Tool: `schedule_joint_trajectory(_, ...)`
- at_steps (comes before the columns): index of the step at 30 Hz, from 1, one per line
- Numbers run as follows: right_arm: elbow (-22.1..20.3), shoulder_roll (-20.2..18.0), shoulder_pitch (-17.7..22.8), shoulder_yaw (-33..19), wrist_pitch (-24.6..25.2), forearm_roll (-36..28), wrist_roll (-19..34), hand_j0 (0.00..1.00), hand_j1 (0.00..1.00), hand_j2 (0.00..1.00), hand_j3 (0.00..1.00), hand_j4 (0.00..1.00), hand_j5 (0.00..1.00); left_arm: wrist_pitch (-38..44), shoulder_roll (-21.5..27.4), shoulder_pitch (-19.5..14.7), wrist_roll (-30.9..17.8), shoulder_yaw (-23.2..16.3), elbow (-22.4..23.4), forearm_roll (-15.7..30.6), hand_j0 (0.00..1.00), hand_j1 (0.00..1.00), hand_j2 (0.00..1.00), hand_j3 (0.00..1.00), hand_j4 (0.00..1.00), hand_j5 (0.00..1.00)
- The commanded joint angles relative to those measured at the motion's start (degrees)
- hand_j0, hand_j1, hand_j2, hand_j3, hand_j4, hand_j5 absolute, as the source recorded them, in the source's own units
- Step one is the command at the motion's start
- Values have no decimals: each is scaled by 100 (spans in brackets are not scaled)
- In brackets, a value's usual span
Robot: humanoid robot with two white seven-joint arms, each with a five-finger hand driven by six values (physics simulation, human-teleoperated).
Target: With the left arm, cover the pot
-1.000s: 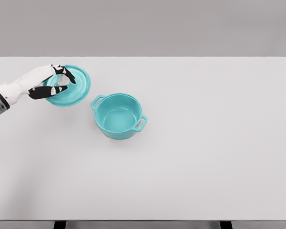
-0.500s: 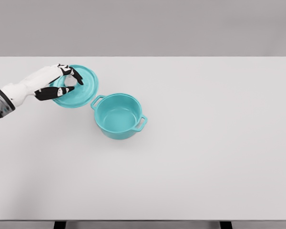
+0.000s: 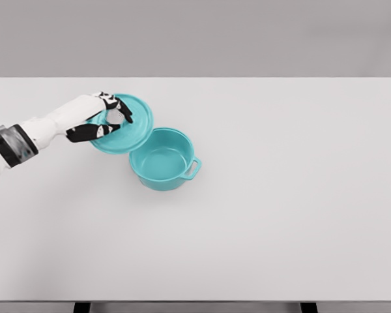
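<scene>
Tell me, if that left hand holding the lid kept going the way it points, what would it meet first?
Probably the pot. The left hand points right, its fingers grasping the lid, whose edge already overlaps the pot's rim in this view; height is unclear.

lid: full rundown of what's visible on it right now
The lid is a round teal disc with a raised rim and a smooth, matte look. The left hand grips it at its centre, so any knob is hidden. It is carried tilted, its right edge overlapping the open teal pot's upper-left rim and covering that handle. Not seated yet.
</scene>
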Motion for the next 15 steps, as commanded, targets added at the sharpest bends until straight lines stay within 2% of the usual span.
schedule_joint_trajectory(1, -4, 0, 0, 0, 0, 0, 1, 100, 100, 100, 100, 100, 100, 10, -18, 0, 1, -65, -25, 36, 49, 49, 49, 49, 49, 49)
schedule_joint_trajectory(9, -4, 0, 0, 0, 0, 0, 1, 100, 100, 100, 100, 100, 100, 19, -211, 0, 1, -118, -95, -34, 49, 49, 49, 49, 49, 49)
schedule_joint_trajectory(15, 5, 0, 0, 0, 0, 0, 1, 100, 100, 100, 100, 100, 100, 36, -255, 0, 1, -311, -104, -16, 49, 49, 49, 49, 49, 49)
